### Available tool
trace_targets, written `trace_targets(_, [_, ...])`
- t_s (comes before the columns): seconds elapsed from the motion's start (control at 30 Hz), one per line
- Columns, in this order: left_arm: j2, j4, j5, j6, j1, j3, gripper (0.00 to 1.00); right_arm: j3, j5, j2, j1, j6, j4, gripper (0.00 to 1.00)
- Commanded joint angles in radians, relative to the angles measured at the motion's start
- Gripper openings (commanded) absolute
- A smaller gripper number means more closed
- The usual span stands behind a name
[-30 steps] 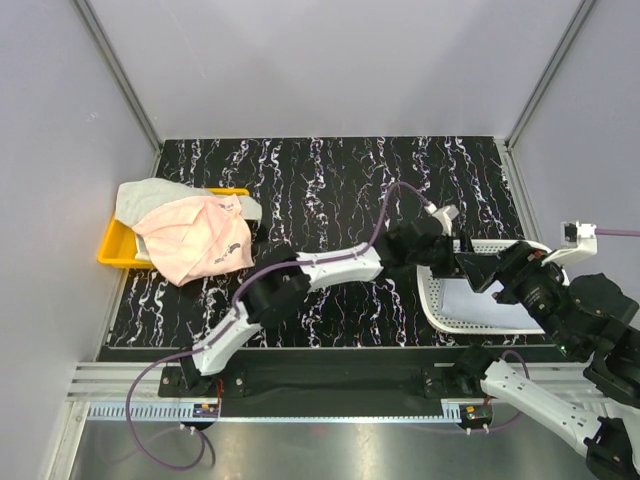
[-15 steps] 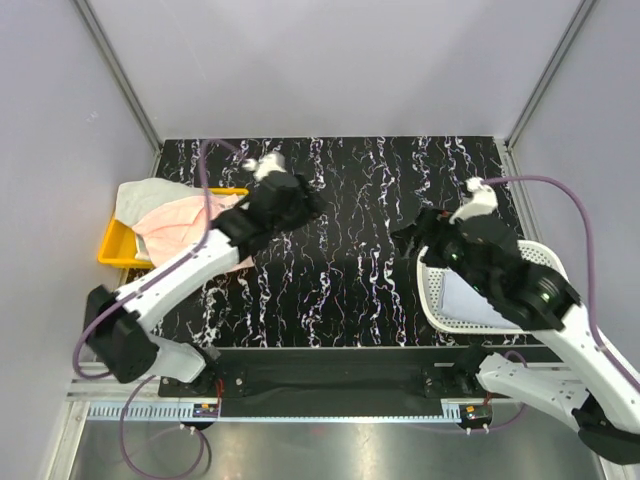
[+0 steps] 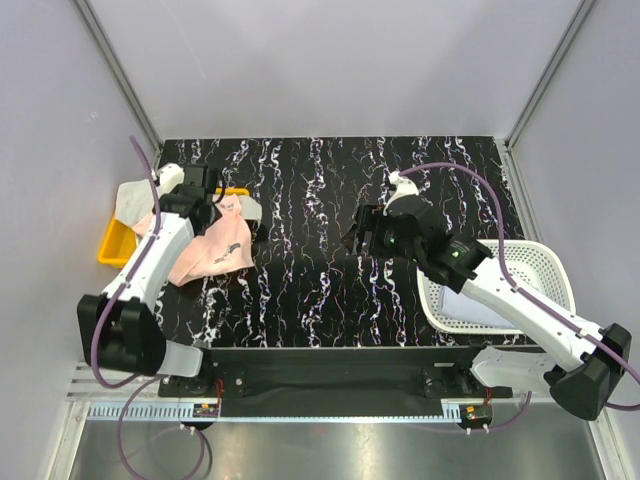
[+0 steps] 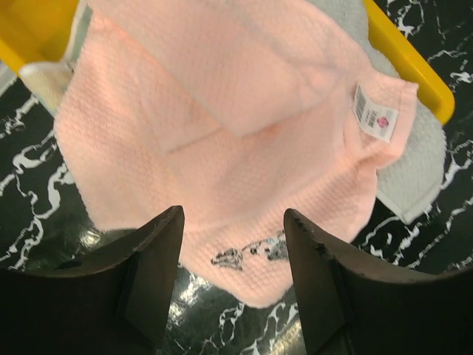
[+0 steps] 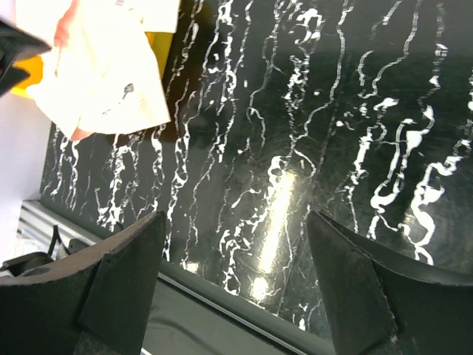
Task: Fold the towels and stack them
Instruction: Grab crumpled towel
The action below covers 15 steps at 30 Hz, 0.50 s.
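**A:** Where do we stand on the folding?

**B:** Barely started, I'd say. The pink towel (image 3: 205, 250) lies rumpled, spilling from the yellow tray (image 3: 112, 248) onto the worktop (image 3: 320, 180), with a whitish towel (image 3: 135, 195) bunched beneath it. Another pale towel (image 3: 470, 300) sits in the basket (image 3: 545, 260) on the right. I can't see a neat stack anywhere.

**A:** And the arms?

**B:** The left gripper (image 4: 233, 229) hovers right over the pink towel's edge, jaws apart with nothing between them. The towel's label (image 4: 373, 112) shows at one corner. The right gripper (image 5: 236, 222) is spread wide too, empty, over bare worktop in the middle.

**A:** Big change from a second ago!

**B:** Huge. Back then the left arm stretched across towards the basket, and now it has swung over to the tray. The right arm was tucked over the basket and now reaches out to the centre. The pink towel lies much where it did.

**A:** So what's left?

**B:** Everything in the yellow tray, by my reckoning: pick, spread, fold and stack each towel.
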Motion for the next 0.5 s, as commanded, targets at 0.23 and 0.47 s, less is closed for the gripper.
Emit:
trace_targets(0.23, [0.258, 0.016, -0.081, 0.161, 0.075, 0.221, 0.62, -0.042, -0.015, -0.013, -0.002, -0.021, 0.094, 0.84])
trace_targets(0.47, [0.334, 0.042, -0.087, 0.193, 0.087, 0.258, 0.56, -0.054, -0.02, -0.004, -0.003, -0.019, 0.108, 0.84])
